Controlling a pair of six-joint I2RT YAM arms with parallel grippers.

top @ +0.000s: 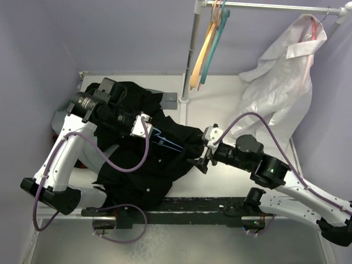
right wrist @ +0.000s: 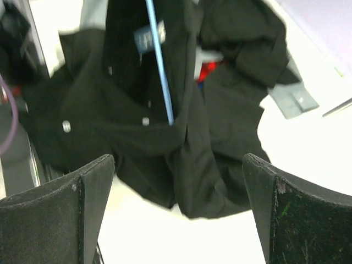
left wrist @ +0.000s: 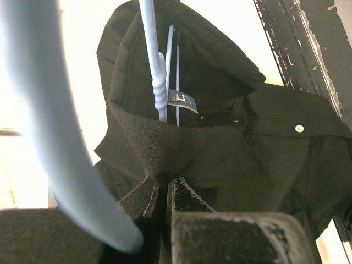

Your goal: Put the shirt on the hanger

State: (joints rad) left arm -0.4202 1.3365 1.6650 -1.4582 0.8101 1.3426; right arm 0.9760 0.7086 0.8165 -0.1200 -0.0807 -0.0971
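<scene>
Left jaws pinch the shirt [left wrist: 264, 148] collar, with the hanger [left wrist: 155, 77] inside its neck

This is a robotics lab test cell, not a home or a shop. Plain lavender walls [top: 137, 33] box in a white table [top: 231, 93]. Two white-and-black robot arms, the left arm [top: 58, 159] and the right arm [top: 305, 192], are bolted to a black mounting rail [top: 192, 208] at its near edge, with purple cables [top: 137, 162] looping off them. A metal clothes rail [top: 264, 6] on a pole [top: 190, 55] carries an orange hanger [top: 204, 49], a teal hanger [top: 214, 44] and a white garment [top: 286, 77]. A black shirt [top: 165, 170] lies heaped on the table.
</scene>
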